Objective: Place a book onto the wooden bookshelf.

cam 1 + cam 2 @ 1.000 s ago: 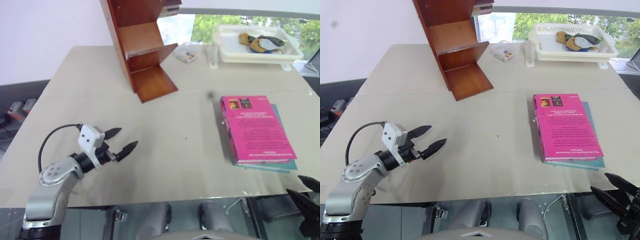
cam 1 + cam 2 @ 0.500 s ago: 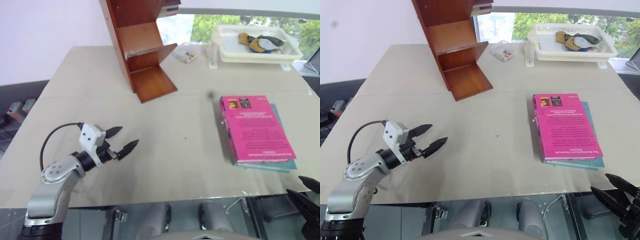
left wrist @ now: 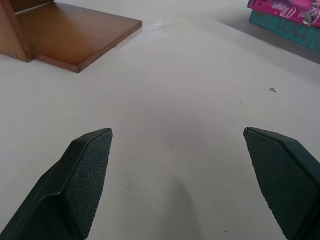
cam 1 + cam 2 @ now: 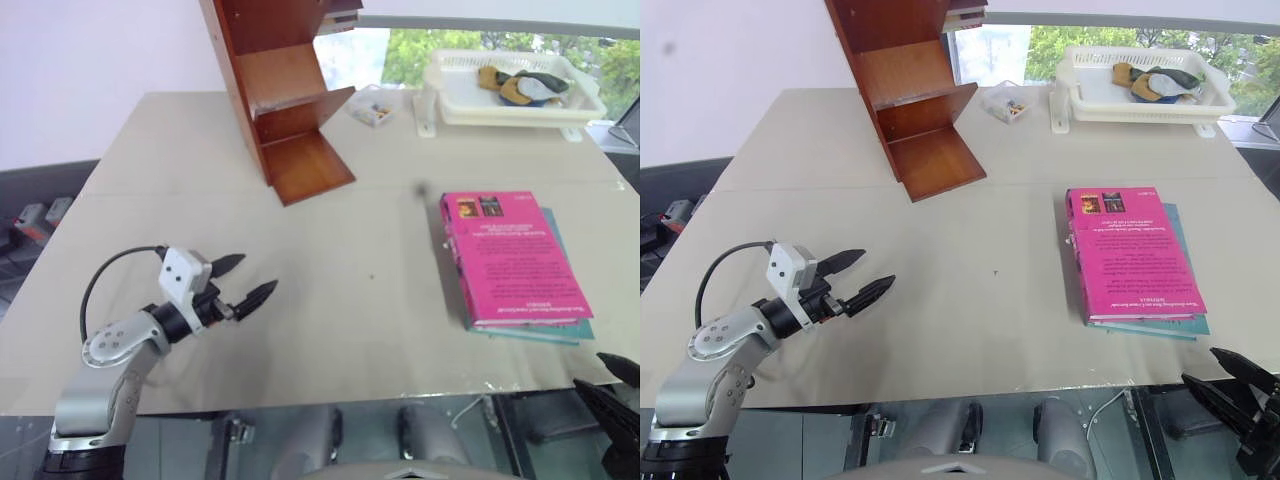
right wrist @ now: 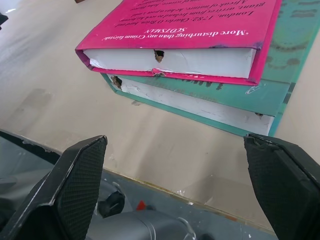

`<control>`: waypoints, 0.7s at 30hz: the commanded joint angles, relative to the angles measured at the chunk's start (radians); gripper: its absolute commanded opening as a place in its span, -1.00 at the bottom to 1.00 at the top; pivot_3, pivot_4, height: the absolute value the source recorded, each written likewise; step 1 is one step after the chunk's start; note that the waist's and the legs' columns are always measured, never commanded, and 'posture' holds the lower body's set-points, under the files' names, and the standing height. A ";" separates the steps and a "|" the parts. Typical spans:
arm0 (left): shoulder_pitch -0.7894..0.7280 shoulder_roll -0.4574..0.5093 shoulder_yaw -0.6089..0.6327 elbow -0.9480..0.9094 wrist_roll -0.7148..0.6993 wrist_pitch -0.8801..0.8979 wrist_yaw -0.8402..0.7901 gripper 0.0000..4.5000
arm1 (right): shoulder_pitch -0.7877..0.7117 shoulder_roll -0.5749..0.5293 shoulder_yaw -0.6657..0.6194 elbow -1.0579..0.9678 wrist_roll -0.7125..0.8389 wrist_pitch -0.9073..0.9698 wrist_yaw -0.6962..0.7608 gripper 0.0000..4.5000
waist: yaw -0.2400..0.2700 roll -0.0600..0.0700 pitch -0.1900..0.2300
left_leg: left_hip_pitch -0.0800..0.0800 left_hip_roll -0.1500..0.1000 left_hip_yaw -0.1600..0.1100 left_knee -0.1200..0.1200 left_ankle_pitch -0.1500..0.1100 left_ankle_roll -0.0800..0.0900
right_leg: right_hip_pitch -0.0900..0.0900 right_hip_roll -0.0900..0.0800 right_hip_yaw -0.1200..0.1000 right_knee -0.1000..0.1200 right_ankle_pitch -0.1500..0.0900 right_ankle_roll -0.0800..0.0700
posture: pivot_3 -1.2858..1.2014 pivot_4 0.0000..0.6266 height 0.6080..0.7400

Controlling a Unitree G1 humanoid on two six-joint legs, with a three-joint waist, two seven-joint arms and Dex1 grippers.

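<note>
The book (image 4: 1130, 254), a pink hardcover, lies flat on the right half of the desk (image 4: 970, 300), stacked directly on a teal book (image 4: 1188, 322) whose edges project past it on the right and near sides. The bookshelf (image 4: 910, 95) stands at the far left-centre of the desk, well apart from the stack, with its slanted lower tier open toward the middle. A white tray (image 4: 1140, 92) holding several small items sits at the far right edge, and a small clear box (image 4: 1006, 104) lies between the tray and the bookshelf. The left hand (image 4: 855, 280) hovers low over the near-left area of the desk, fingers spread and holding nothing, pointed toward the desk centre. The right hand (image 4: 1240, 385) sits at the near right corner, just above desk level, with its fingers spread and empty. The left wrist view adds the front lip of the lowest shelf board (image 3: 75, 42) and the corner of the stacked books (image 3: 287, 20) beyond a bare stretch of desk. The right wrist view presents the near end of the stack: the white page blocks of both books, each with a small torn notch, and inverted print on the pink cover (image 5: 200, 22). The head views supply the two small dark pictures at the far end of that cover.
</note>
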 commanded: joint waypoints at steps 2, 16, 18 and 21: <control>-0.008 0.005 0.005 -0.003 0.001 -0.020 -0.009 0.98 | 0.012 -0.002 -0.044 0.001 0.005 -0.018 0.009 1.00 | 0.000 0.000 0.000 | 0.000 0.000 0.000 0.000 0.000 0.000 | 0.000 0.000 0.000 0.000 0.000 0.000 | 0.03 -0.52 1.00; -0.055 0.000 -0.025 0.017 0.011 -0.024 -0.012 0.98 | 0.009 0.002 -0.049 0.011 0.012 -0.029 0.014 1.00 | 0.000 0.000 0.000 | 0.000 0.000 0.000 0.000 0.000 0.000 | 0.000 0.000 0.000 0.000 0.000 0.000 | 0.03 -0.52 1.00; -0.062 -0.001 -0.032 0.022 0.013 -0.027 -0.014 0.98 | 0.010 0.003 -0.050 0.011 0.012 -0.031 0.015 1.00 | 0.000 0.000 0.000 | 0.000 0.000 0.000 0.000 0.000 0.000 | 0.000 0.000 0.000 0.000 0.000 0.000 | 0.03 -0.52 1.00; -0.070 -0.003 -0.039 0.024 0.013 -0.027 -0.015 0.98 | 0.015 0.006 -0.053 0.009 0.014 -0.033 0.016 1.00 | 0.000 0.000 0.000 | 0.000 0.000 0.000 0.000 0.000 0.000 | 0.000 0.000 0.000 0.000 0.000 0.000 | 0.03 -0.52 1.00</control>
